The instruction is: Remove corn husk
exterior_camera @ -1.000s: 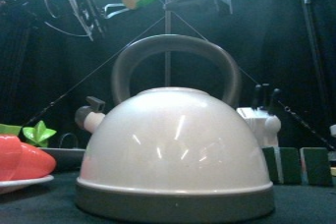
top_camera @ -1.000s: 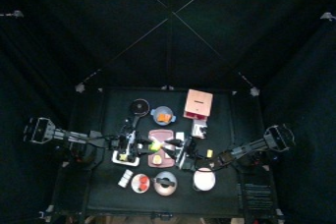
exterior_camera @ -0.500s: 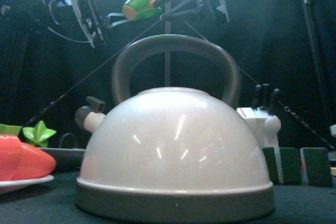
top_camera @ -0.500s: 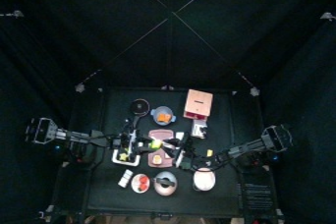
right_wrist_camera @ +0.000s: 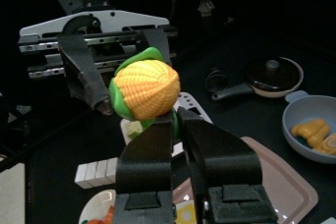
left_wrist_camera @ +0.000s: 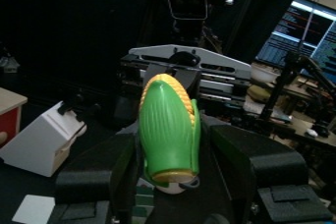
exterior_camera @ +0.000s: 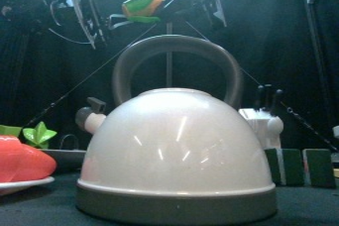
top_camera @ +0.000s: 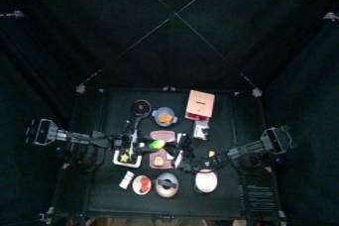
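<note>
With one small cob in the air between them, both claws meet above the middle of the worktop.

The corn husk, bright green and wrapped around the yellow cob, is between the open fingers of the left claw; in the right wrist view the right claw closes on the green leaf beside the yellow kernels of the cob's tip. From the front the corn hangs high, well above the handle of a large white kettle that stands nearest the camera. A red, green-topped item on a plate sits at the kettle's left. From above, the pink box lies well apart at the worktop's back, and the corn shows as a small green spot between the two arms.
</note>
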`<state>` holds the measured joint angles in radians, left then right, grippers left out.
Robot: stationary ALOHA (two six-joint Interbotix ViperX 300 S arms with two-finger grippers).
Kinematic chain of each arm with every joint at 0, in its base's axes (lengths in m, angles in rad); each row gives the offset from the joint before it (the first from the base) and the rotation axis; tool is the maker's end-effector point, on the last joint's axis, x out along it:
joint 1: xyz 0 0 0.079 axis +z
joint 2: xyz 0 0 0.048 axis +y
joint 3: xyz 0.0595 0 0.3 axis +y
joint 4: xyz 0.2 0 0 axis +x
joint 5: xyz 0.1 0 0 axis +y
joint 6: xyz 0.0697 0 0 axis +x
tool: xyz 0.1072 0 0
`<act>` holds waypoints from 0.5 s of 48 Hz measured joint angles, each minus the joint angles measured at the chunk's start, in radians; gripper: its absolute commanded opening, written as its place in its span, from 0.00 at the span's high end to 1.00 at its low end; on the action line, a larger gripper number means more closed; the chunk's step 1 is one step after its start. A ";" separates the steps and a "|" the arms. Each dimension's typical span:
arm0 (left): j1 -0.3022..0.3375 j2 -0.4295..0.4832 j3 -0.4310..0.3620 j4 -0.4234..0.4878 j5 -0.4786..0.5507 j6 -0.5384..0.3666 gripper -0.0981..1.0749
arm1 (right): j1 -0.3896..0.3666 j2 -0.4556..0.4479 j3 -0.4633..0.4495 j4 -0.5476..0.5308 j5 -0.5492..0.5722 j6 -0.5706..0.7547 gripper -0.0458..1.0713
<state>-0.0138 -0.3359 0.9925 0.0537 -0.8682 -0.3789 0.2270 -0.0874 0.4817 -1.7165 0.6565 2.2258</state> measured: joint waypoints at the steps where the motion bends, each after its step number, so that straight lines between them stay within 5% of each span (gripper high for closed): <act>1: 0.000 0.000 0.002 0.000 -0.005 0.000 0.34 | 0.000 0.000 0.000 0.000 0.000 0.000 0.69; 24: 0.005 -0.008 0.014 0.002 -0.023 -0.003 0.34 | -0.008 0.005 0.020 0.025 -0.002 -0.003 0.69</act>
<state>-0.0092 -0.3436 1.0063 0.0552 -0.8912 -0.3820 0.2194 -0.0828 0.5016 -1.6920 0.6550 2.2227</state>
